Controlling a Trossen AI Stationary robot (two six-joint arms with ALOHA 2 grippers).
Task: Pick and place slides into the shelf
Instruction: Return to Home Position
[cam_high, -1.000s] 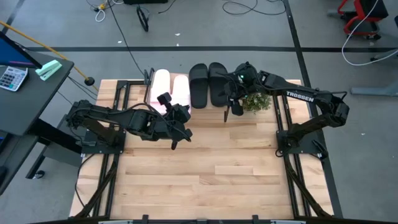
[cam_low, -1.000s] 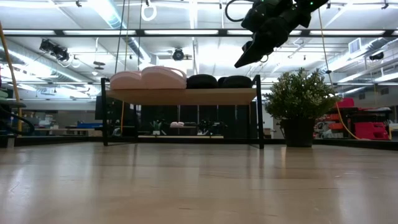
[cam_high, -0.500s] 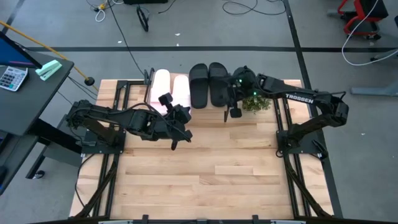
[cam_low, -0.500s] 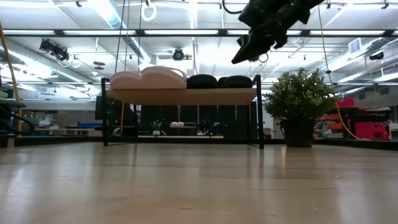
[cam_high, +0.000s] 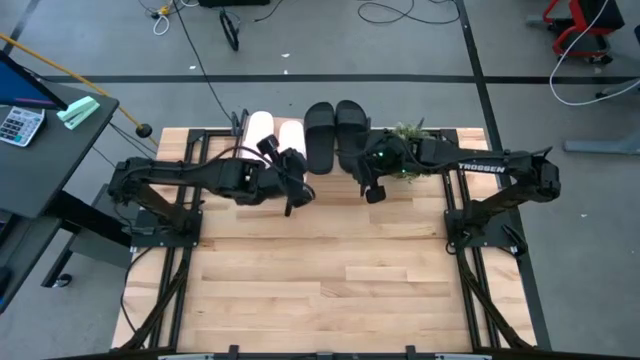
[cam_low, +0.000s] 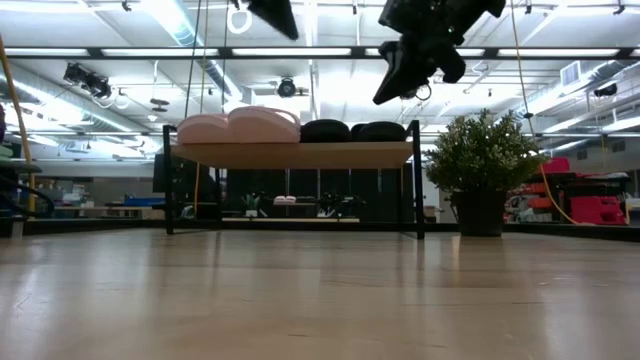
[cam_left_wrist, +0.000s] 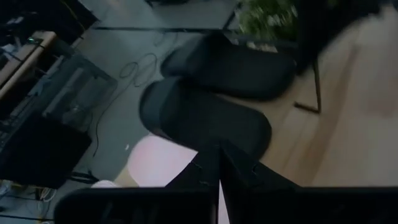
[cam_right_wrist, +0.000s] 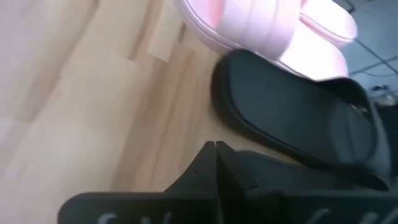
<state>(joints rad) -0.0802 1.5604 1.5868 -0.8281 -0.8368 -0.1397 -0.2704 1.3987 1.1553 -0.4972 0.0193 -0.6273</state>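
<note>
Right gripper and left gripper hang empty and closed beside the shelf; we judge the slides light, soft, best pinched by the strap

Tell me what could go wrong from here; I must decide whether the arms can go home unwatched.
1. The right gripper hangs close by the black slides on the shelf; a sideways swing might knock one off.
2. Its arm lies over the plant, so lowering could brush its leaves.
3. The left gripper is close by the pink slides and might clip them.
</note>
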